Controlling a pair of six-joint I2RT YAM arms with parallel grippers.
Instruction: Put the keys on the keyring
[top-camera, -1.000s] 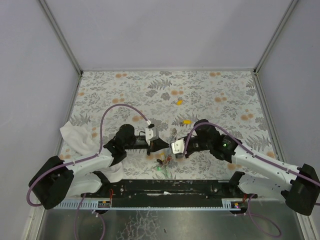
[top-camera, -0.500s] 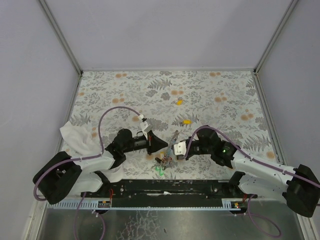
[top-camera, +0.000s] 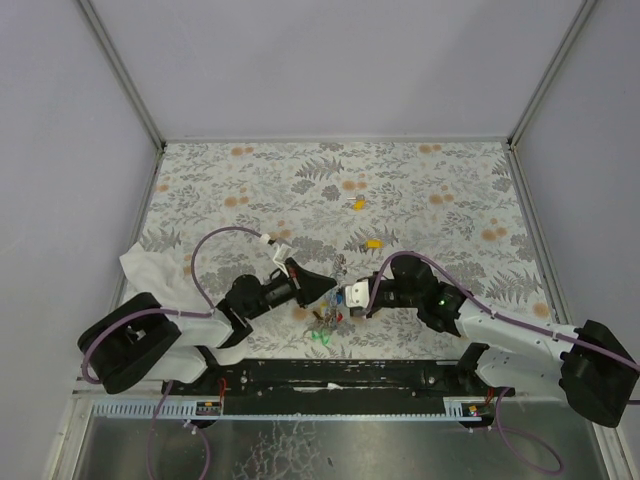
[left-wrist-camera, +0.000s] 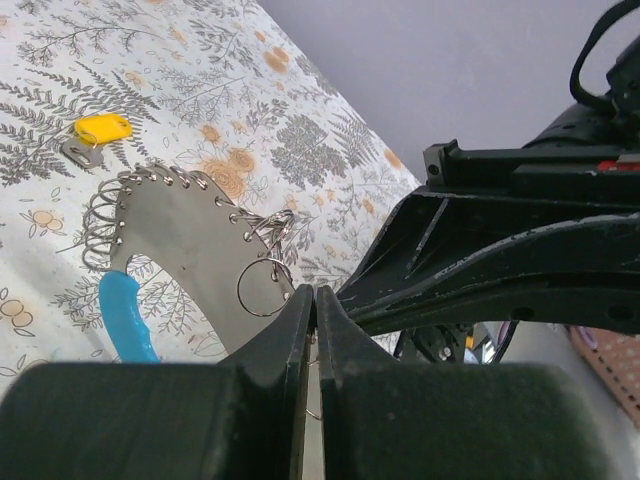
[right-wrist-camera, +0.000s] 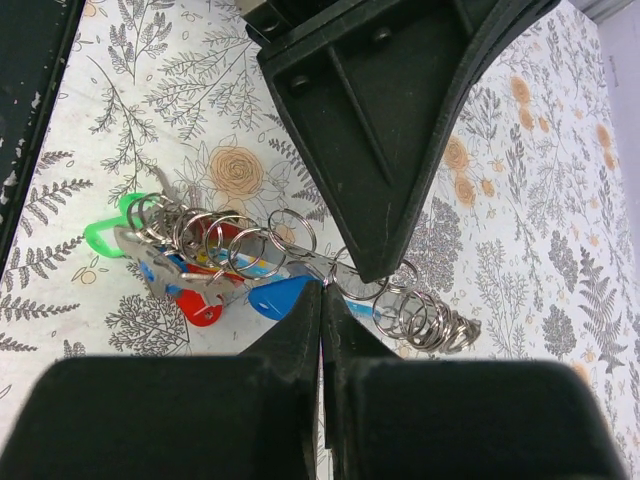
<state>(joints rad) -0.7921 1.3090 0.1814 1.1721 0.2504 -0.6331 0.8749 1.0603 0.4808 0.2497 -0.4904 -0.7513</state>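
**Two pincers on one thin ring: a slip looks the likeliest failure**

The left pincer is pressed fully together, and a thin wire loop of the keyring seems to be nipped at its tips. The grey strap and its blue section are held up just ahead of it, above the worktop. The right pincer, just as tightly closed, meets the same loop from the opposite side, its tip almost touching the other's. The keys, with red, blue and green heads, bunch by the strap ahead of the right pincer and to its left. A yellow key lies loose well beyond the left pincer.

I judge three risks. Any pull apart could spring the wire from either grip. The crowded tips could knock together. A tug could drag the whole strap and disturb the keys.
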